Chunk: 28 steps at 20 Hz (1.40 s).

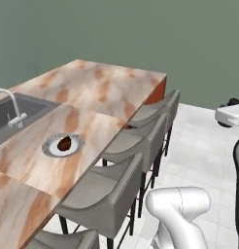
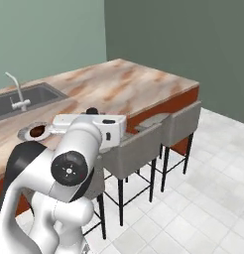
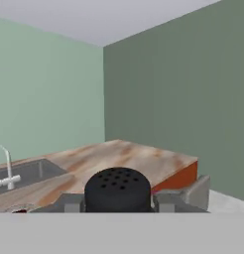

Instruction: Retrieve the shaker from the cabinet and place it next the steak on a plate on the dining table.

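In the hand view the black shaker, its round top dotted with holes, sits between the two grey fingers of my gripper, which is shut on it. From the right base view its dark top pokes above the white hand, held over the near edge of the marbled dining table. The grey-rimmed plate lies on that table near the sink, with the dark brown steak on its white centre. Plate and steak sit just left of the hand. The cabinet is out of view.
An inset grey sink with a faucet lies left of the plate. A row of grey stools lines the table's near side, above a pale tiled floor. Green walls stand behind.
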{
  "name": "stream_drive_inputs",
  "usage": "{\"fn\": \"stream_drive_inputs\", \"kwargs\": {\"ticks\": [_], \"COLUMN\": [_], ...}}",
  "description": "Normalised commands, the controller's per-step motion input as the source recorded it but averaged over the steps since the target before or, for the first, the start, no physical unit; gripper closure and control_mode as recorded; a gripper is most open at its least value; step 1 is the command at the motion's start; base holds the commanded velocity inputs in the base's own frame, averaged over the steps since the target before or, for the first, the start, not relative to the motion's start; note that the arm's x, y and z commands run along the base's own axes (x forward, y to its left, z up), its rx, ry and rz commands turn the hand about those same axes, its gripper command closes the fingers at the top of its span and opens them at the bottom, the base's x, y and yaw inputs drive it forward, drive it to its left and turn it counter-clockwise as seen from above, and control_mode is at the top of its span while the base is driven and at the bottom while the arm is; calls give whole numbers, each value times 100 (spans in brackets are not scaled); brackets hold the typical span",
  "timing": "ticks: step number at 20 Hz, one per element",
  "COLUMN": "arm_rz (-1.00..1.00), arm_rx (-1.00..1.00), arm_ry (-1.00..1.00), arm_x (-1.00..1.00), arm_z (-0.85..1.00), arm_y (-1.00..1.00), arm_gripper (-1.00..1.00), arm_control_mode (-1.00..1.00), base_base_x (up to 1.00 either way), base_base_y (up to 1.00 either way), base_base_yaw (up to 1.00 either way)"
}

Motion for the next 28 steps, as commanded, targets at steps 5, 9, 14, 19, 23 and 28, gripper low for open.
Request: {"fn": "stream_drive_inputs", "kwargs": {"ticks": [5, 9, 14, 19, 23, 28], "arm_rz": [0, 0, 0, 0, 0, 0], "arm_rx": [0, 0, 0, 0, 0, 0], "arm_ry": [0, 0, 0, 0, 0, 0], "arm_x": [0, 0, 0, 0, 0, 0], "arm_z": [0, 0, 0, 0, 0, 0], "arm_y": [0, 0, 0, 0, 0, 0], "arm_gripper": [100, 100, 100, 100, 100, 100], "arm_control_mode": [100, 100, 100, 100, 100, 100], "base_base_x": [85, 89, 86, 86, 86, 82], "base_base_y": [-35, -41, -44, -45, -49, -53], "base_base_yaw": [47, 46, 47, 47, 46, 46]}}
